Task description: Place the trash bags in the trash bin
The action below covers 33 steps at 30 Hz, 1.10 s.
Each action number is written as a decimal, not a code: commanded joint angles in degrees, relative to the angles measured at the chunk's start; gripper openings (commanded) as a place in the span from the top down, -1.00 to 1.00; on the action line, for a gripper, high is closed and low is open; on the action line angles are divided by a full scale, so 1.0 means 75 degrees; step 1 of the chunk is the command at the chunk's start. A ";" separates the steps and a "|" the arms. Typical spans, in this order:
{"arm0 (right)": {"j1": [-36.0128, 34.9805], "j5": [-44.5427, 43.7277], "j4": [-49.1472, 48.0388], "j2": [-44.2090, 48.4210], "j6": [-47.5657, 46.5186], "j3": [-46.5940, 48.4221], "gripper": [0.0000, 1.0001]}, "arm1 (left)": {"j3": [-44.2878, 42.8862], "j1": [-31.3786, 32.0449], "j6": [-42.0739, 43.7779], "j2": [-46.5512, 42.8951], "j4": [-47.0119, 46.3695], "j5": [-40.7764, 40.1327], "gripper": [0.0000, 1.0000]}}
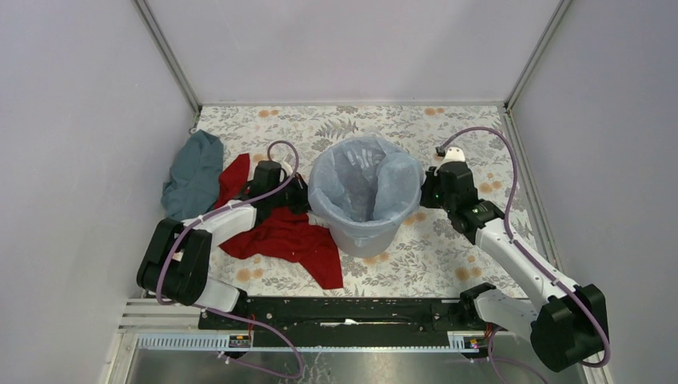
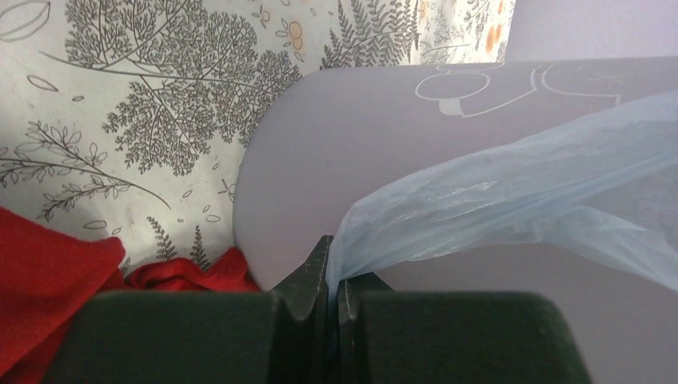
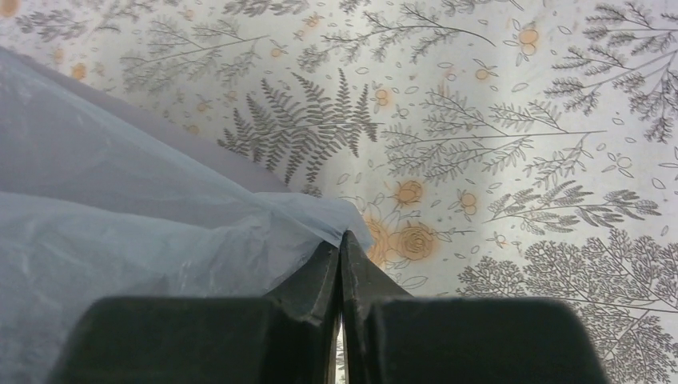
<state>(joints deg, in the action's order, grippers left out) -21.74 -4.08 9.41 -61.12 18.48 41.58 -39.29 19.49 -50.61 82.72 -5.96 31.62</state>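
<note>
**Pale blue bag (image 1: 364, 176) lines the bin (image 1: 366, 242), both edges pinched**

Your left end effector (image 2: 330, 250) is pressed together on the bag's edge, low against the bin's outer wall. Your right end effector (image 3: 341, 240) pinches the opposite edge. The bag sits inside the bin with its mouth folded over the rim. My judgement is that little remains: let go on both sides.

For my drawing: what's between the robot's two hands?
The trash bin, lined with the blue trash bag, stands between the left hand and right hand; the top view shows it.
</note>
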 commanded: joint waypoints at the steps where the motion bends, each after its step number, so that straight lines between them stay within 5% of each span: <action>1: -0.0031 -0.0576 -0.0332 -0.0334 0.0042 -0.0338 0.97 | -0.0008 0.0038 0.0070 -0.0440 -0.0111 -0.0138 0.92; 7: -0.0031 0.0011 -0.0481 -0.0442 0.0454 -0.0457 0.94 | -0.0236 0.0050 0.0133 -0.0539 0.0066 -0.0189 0.90; 11: -0.0031 0.0141 -0.0998 -0.0500 0.0722 -0.0418 0.82 | 0.0110 0.0181 -0.0448 -0.0127 -0.0914 0.0296 0.92; 20: -0.0019 -0.0312 -0.1468 -0.1763 0.0824 -0.0232 0.71 | 0.0204 0.1081 -0.0671 0.0142 -0.1069 -0.0546 0.90; 26: -0.0029 -0.0070 -0.0529 -0.1252 0.0942 0.0297 0.69 | 0.0101 0.1385 -0.0548 0.0792 -0.1296 -0.1087 0.90; 33: 0.0099 -0.0355 -0.1505 -0.1228 0.1253 -0.0687 0.51 | -0.0184 0.1141 -0.0442 0.1443 -0.1453 -0.0747 0.96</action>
<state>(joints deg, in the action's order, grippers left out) -21.41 -5.41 2.61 -68.58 25.98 39.27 -38.44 28.38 -54.33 93.69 -13.37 23.88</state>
